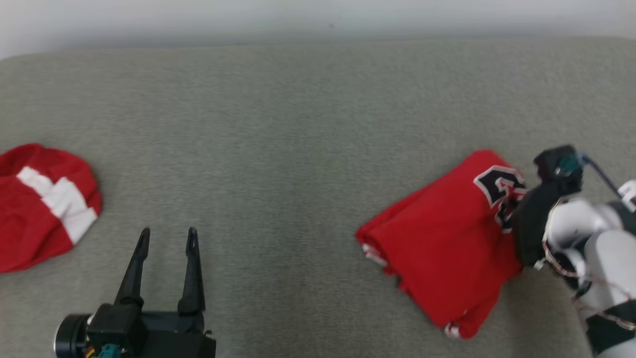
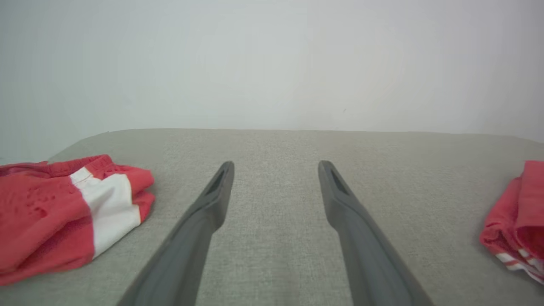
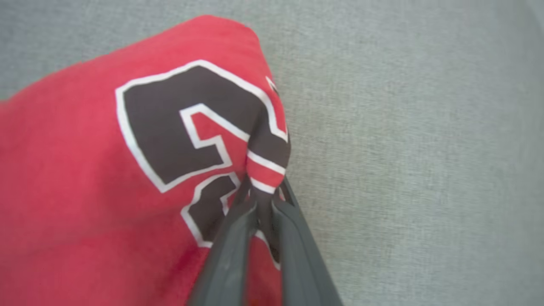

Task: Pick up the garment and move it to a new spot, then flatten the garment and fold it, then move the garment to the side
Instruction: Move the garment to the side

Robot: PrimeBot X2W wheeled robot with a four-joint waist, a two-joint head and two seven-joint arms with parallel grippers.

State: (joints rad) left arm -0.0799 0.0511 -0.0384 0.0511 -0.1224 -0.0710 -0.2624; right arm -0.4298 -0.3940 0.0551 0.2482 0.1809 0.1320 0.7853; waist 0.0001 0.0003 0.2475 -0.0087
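The head camera looks down from above. The right wrist camera sits close to the red shirt (image 3: 76, 204) both see.

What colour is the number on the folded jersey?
Jersey number: black, white outline; best in right wrist view.

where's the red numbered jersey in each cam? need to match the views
Head view: red jersey at lower right, folded on the grey surface.
Left wrist view: jersey at the right edge, cut off by the frame.
Right wrist view: jersey across the left half, right gripper pinching its edge.
Shared landmark: black number, also in right wrist view.
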